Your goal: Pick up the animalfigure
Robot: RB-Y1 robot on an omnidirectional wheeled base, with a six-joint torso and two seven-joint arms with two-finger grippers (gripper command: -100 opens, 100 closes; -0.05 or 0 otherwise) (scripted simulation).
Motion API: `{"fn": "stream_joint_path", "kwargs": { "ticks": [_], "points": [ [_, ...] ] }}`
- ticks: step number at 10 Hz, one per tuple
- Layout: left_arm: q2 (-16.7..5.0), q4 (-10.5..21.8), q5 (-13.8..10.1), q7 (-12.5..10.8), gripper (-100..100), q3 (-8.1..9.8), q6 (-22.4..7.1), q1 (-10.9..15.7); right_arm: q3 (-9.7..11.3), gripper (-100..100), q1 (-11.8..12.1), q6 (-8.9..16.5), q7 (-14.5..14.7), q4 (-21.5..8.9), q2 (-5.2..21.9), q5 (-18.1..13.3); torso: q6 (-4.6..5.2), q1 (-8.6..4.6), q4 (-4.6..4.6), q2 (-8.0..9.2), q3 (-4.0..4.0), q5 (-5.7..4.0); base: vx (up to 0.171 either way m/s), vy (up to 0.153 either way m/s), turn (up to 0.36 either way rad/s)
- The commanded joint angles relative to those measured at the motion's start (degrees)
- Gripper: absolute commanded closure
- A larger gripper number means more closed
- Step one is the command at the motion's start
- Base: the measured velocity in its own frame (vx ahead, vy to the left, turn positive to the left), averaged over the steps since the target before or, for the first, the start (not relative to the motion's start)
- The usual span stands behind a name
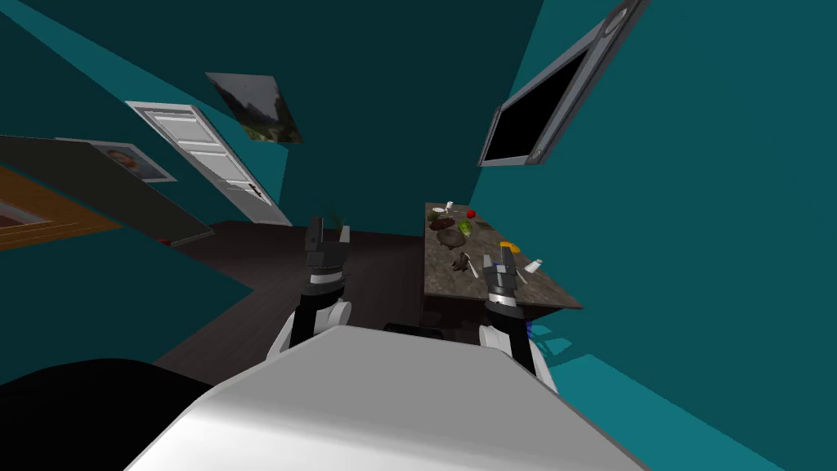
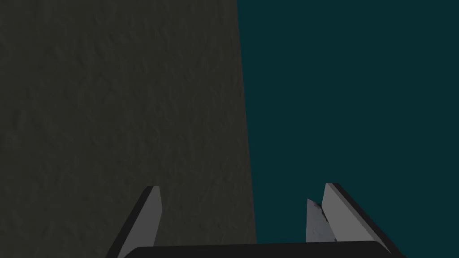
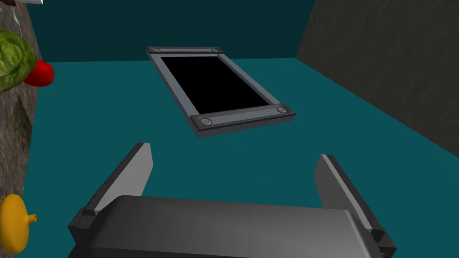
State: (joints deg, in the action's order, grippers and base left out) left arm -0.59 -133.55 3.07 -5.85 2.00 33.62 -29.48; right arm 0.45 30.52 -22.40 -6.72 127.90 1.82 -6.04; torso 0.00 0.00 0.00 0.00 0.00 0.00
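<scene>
Animalfigure (image 1: 463, 262) on table (image 1: 527, 292), right gripper (image 1: 499, 260) still well short of it, left gripper (image 1: 328, 231) aside, fingers (image 3: 134, 172) all spread

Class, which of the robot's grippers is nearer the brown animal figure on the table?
Right. The right gripper is still well short of the animal figure, by the table; the left gripper is off the table, above the dark floor.

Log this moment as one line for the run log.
phase: pre-grasp | animal figure: on table, not grasped | right claw: open, not yet near figure | left claw: open, away from table
</scene>
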Motion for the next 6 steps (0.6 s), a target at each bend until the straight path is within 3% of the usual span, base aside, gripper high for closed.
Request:
{"fn": "stream_joint_path", "kwargs": {
  "ticks": [1, 6],
  "points": [
    [0.00, 0.00, 0.00, 0.00, 0, 0.00, 0.00, 0.00, -0.91, -100, -0.03, 0.22, 1.33, -0.12, 1.82, -0.29, 0.00, 0.00, 0.00, 0.00, 0.00, 0.00, -0.018, 0.048, -0.101],
    [0.01, 0.00, 0.00, 0.00, 0, -0.01, 0.00, 0.00, -4.86, -100, 0.32, 0.90, 8.02, -0.89, 5.80, -2.10, 0.01, 0.44, 0.04, 0.18, 0.11, 0.10, -0.050, 0.111, -0.136]
  ]
}}
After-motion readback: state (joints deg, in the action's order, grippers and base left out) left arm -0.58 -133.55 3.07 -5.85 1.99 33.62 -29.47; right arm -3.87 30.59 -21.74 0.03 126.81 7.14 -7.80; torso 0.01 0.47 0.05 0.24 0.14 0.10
